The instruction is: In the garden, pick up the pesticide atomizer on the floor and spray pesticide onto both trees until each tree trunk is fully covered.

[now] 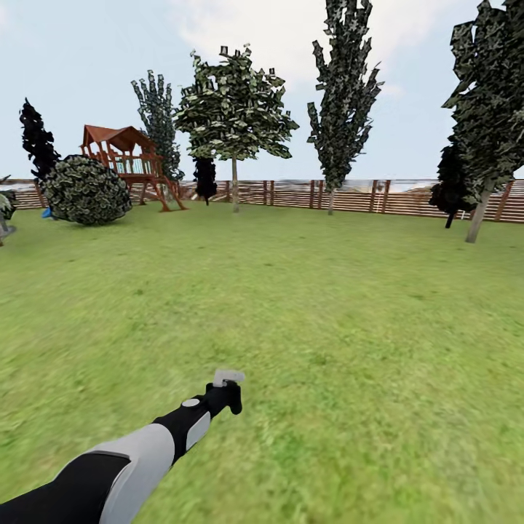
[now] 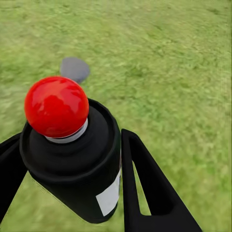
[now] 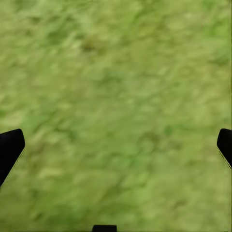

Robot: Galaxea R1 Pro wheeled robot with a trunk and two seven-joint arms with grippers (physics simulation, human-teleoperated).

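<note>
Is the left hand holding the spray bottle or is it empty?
Holding it. In the left wrist view the fingers stand on either side of the black bottle, lifted above the grass.

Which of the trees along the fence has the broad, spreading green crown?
The pale-trunked tree just right of the wooden playset. Its crown spreads wide over a bare thin trunk, while the tree to its right is tall, narrow and darker.
</note>
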